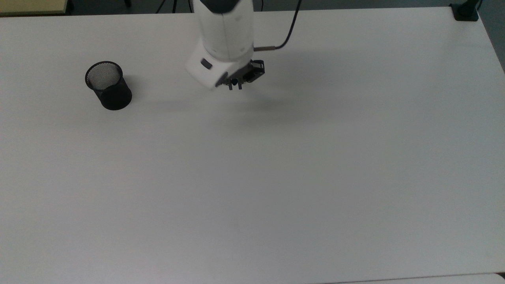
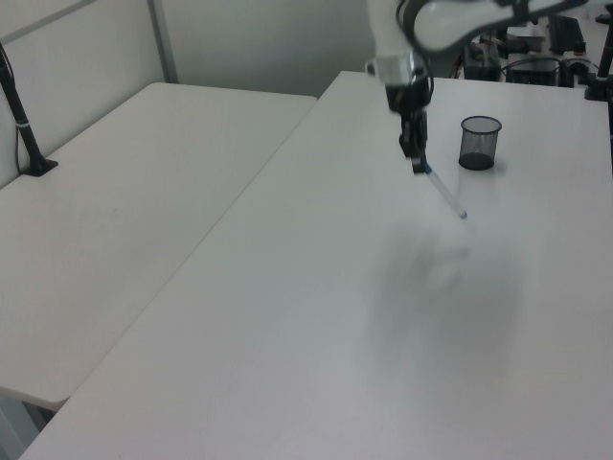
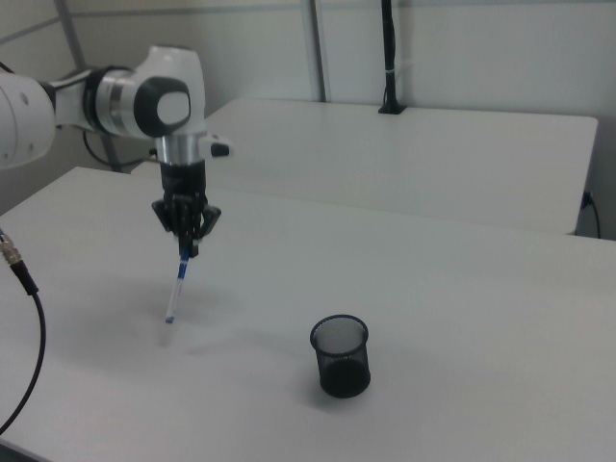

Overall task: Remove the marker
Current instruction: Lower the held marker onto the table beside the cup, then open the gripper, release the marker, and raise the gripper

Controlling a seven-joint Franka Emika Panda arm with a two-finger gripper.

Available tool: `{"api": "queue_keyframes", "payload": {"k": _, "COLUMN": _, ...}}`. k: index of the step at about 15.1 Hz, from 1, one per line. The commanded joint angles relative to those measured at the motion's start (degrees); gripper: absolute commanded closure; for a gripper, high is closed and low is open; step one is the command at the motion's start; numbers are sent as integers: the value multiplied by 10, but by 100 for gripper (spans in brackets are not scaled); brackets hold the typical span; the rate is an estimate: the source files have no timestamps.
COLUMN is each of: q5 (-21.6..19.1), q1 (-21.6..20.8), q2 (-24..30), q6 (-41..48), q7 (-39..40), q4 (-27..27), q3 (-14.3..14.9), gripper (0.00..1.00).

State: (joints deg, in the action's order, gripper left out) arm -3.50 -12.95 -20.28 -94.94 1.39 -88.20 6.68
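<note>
In the right view, the marker (image 3: 176,292) hangs from the gripper (image 3: 187,252), left of the cup (image 3: 340,356)

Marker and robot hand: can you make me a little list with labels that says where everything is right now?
marker: hanging down from the gripper, tilted, its low tip above the table
gripper: shut on the marker's blue top end
mesh cup: black, upright on the table, nothing inside it
cup and marker: apart; in the top view the cup sits well to the left of the gripper
table: white
task state: marker is out of the cup, not yet put down
</note>
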Motion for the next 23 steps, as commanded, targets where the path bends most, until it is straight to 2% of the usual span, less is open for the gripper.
{"api": "queue_keyframes", "payload": {"k": 1, "q5": 3, "q1": -25, "q2": -35, "q6": 8, "q7": -1, "q4": -17, "q3": 9, "gripper": 90}}
{"api": "queue_keyframes", "payload": {"k": 3, "q5": 6, "q1": -26, "q2": -49, "q6": 7, "q7": -1, "q4": -17, "q3": 10, "gripper": 90}}
{"api": "queue_keyframes", "payload": {"k": 4, "q5": 14, "q1": -25, "q2": -66, "q6": 5, "q7": -1, "q4": -15, "q3": 10, "gripper": 86}}
{"api": "queue_keyframes", "payload": {"k": 6, "q5": 20, "q1": -19, "q2": -72, "q6": -23, "q7": -2, "q4": -15, "q3": 12, "gripper": 71}}
{"api": "queue_keyframes", "payload": {"k": 7, "q5": 20, "q1": -18, "q2": -72, "q6": -27, "q7": -15, "q4": -15, "q3": 14, "gripper": 60}}
{"api": "queue_keyframes", "payload": {"k": 9, "q5": 22, "q1": -18, "q2": -67, "q6": -27, "q7": -27, "q4": -9, "q3": 16, "gripper": 47}}
{"api": "queue_keyframes", "payload": {"k": 12, "q5": 48, "q1": -18, "q2": -42, "q6": -28, "q7": -85, "q4": 10, "q3": 18, "gripper": 10}}
{"api": "queue_keyframes", "payload": {"k": 13, "q5": 49, "q1": -17, "q2": -27, "q6": -28, "q7": -95, "q4": 9, "q3": 19, "gripper": 0}}
{"api": "queue_keyframes", "payload": {"k": 17, "q5": 47, "q1": -8, "q2": 67, "q6": -13, "q7": -113, "q4": -4, "q3": 19, "gripper": 0}}
{"api": "queue_keyframes", "payload": {"k": 20, "q5": 47, "q1": 3, "q2": 170, "q6": -44, "q7": -91, "q4": -101, "q3": 18, "gripper": 0}}
{"api": "queue_keyframes", "payload": {"k": 21, "q5": 46, "q1": 17, "q2": 198, "q6": -44, "q7": -84, "q4": -116, "q3": 18, "gripper": 0}}
{"api": "queue_keyframes", "payload": {"k": 23, "q5": 45, "q1": 36, "q2": 216, "q6": -20, "q7": -48, "q4": -114, "q3": 18, "gripper": 0}}
